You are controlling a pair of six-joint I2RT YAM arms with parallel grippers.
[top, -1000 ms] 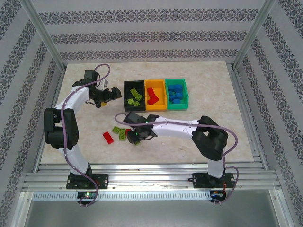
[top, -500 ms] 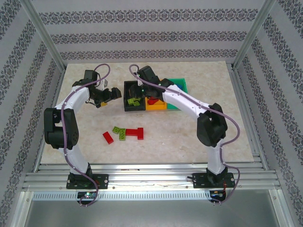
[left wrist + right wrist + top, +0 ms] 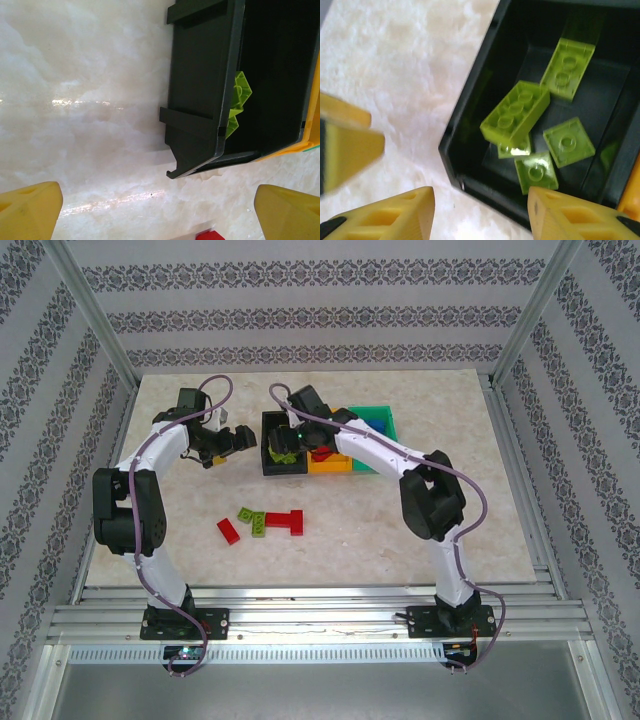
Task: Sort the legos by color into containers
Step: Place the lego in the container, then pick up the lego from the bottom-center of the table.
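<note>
- The left gripper (image 3: pixel 226 442) hovers just left of the black bin (image 3: pixel 266 462), where it was a second ago. Its jaws stand wide apart with nothing between them; its wrist view shows the bin's outer wall (image 3: pixel 200 90) and bare table between the yellow fingertips (image 3: pixel 30 210).
- Five loose legos are left on the table, well apart from the bins: a red brick (image 3: pixel 229 531), two lime bricks (image 3: pixel 245 513) (image 3: pixel 260 524) touching or nearly so, and two more red bricks touching in a T shape just beside them.
- A second ago the right gripper (image 3: pixel 285 445) was down at that cluster and clenched. It has since swung up over the black bin, and its jaws have parted.
- In the right wrist view nothing sits between the fingers (image 3: pixel 395 215). A long lime brick (image 3: pixel 515 112) lies tilted on top of the other lime pieces inside the black bin (image 3: pixel 470 145), so it looks released, either just landed or still settling.
- That judgement puts one more lime lego with its colour. Two lime and three red are still to be fetched.
- The orange-yellow bin (image 3: pixel 330 469) holds red pieces, partly hidden by the right arm.
- The green bin (image 3: pixel 388 411) at the right end holds blue pieces (image 3: pixel 373 426).
- The next call is probably back to the table cluster, with either arm free to go.
</note>
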